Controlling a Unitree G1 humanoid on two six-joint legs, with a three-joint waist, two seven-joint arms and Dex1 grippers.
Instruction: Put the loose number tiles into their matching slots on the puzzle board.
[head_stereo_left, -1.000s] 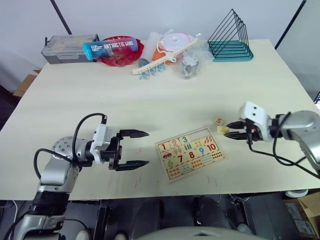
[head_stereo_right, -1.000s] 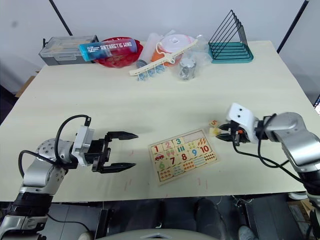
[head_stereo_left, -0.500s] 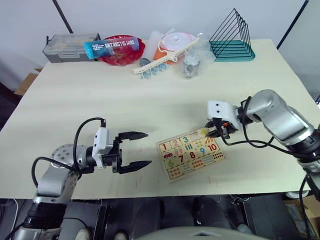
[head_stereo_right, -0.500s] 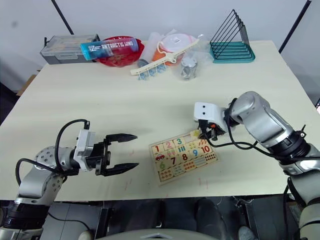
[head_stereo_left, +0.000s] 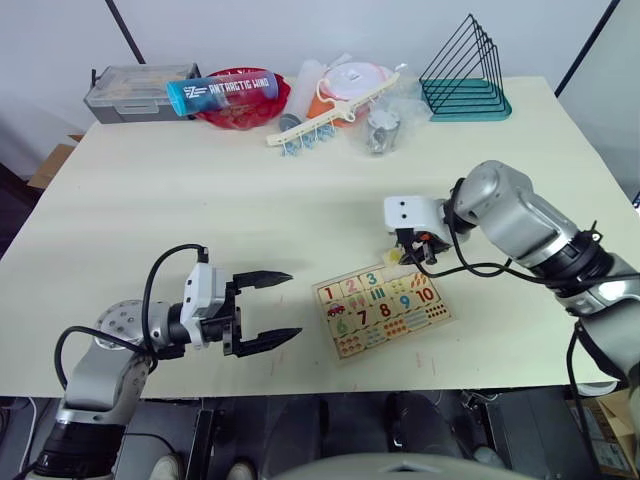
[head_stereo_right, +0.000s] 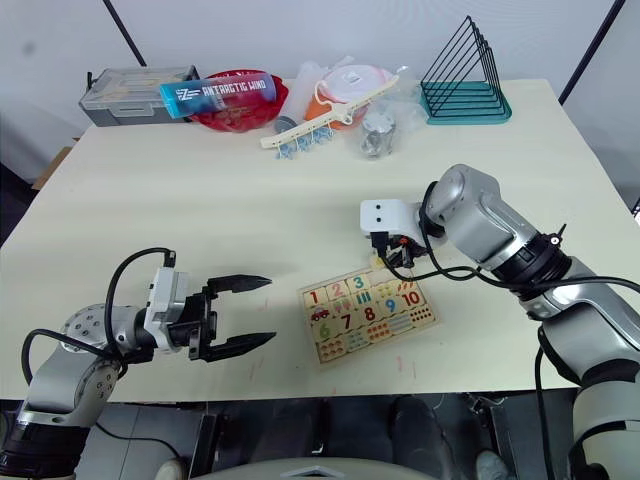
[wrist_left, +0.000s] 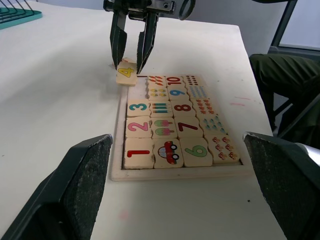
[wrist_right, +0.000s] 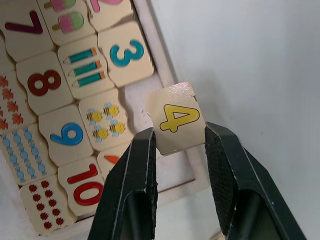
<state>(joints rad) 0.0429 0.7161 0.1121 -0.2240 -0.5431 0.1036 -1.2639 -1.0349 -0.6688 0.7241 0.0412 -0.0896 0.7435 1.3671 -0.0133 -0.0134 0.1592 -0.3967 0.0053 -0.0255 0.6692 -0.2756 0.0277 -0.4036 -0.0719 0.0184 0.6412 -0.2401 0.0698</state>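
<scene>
Your right pincer (wrist_right: 177, 150) grips the yellow 4 tile (wrist_right: 176, 118), holding it tilted just over the board's (wrist_left: 177, 172) far edge, beside the empty slot (wrist_right: 138, 100) next to the 3 (wrist_left: 138, 107). Your left pincer (head_stereo_left: 270, 310) hangs wide open, well apart from the board.

The flat pale-wood puzzle board (head_stereo_left: 381, 311) lies askew near the counter's front edge, tiles 1, 2 and 3 seated in its row. A small square pale-wood tile with a yellow 4 (wrist_right: 177, 118) hangs tilted over the board's bare slot (wrist_right: 136, 103), pinched between black jaws
</scene>
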